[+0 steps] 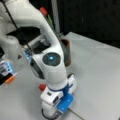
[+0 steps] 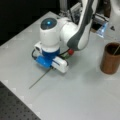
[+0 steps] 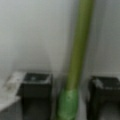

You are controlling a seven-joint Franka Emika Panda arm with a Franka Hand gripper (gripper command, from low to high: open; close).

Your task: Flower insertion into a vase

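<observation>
A flower lies flat on the grey table, its red head beside the arm's hand and its thin stem running out toward a front view's bottom left. My gripper is lowered over it and open. In the wrist view the green stem passes between the two dark fingers, with a gap on each side. The brown vase stands upright at a front view's right, apart from the gripper, and a thin stem leans out of its mouth. The arm half hides the vase.
A black perforated board borders the table at a front view's bottom left. Blue-lit equipment sits behind the arm's base. An orange-tipped device stands at a front view's left edge.
</observation>
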